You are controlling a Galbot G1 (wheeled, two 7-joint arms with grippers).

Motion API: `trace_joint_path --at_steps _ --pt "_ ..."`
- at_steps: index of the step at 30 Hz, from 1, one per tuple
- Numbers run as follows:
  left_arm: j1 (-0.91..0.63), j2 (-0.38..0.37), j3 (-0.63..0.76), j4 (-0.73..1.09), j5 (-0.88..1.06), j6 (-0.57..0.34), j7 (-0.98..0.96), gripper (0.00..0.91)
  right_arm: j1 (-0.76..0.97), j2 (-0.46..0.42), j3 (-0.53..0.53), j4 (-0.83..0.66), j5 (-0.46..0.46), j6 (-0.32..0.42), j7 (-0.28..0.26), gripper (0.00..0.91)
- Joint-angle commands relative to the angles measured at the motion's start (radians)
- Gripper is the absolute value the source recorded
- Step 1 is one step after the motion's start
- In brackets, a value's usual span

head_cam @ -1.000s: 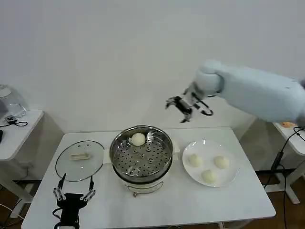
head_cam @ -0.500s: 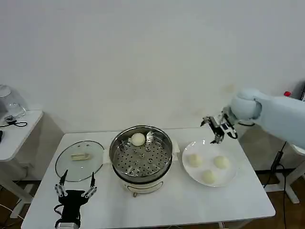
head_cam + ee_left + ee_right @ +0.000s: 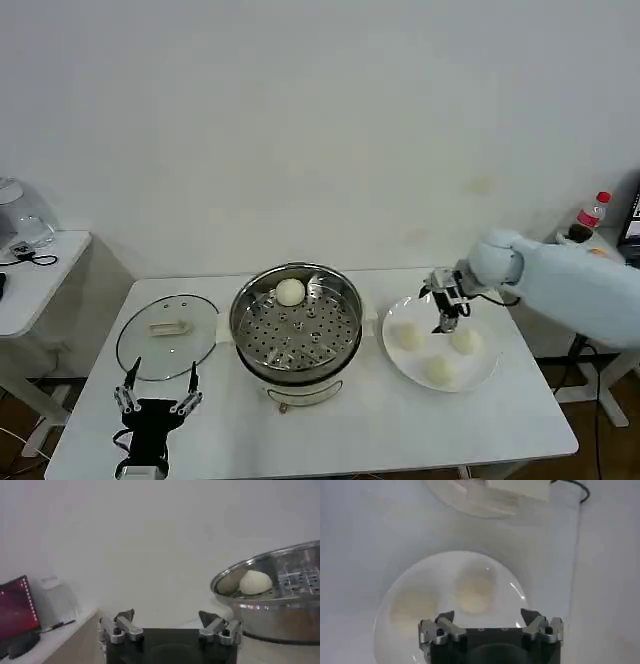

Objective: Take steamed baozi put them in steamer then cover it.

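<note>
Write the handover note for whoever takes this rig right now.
Right gripper: open, empty, above the white plate, which holds three buns.
Left gripper: open, idle at the table's front edge, near the glass lid.
Done: one bun sits in the steamer.
Left: move three buns into the steamer, then put the lid on.

In the right wrist view, the white plate (image 3: 395,595) is blurred, and the baozi (image 3: 476,592) on it beyond the right gripper (image 3: 490,622) are soft pale patches; the gripper body cuts off the plate's near part. In the left wrist view, the steamer (image 3: 280,607) beyond the left gripper (image 3: 170,625) is cut by the picture's edge.
</note>
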Motion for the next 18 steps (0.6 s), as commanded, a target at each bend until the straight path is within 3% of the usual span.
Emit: trace_joint_path --at_steps 1,18 --pt "0.001 0.0 -0.001 0.002 0.001 -0.001 0.0 0.907 -0.1 0.063 0.056 -0.108 -0.046 -0.007 -0.031 0.907" --pt "-0.004 0.001 -0.004 0.009 0.0 0.0 0.0 0.907 -0.173 0.143 0.137 -0.262 -0.098 0.028 -0.029 0.907"
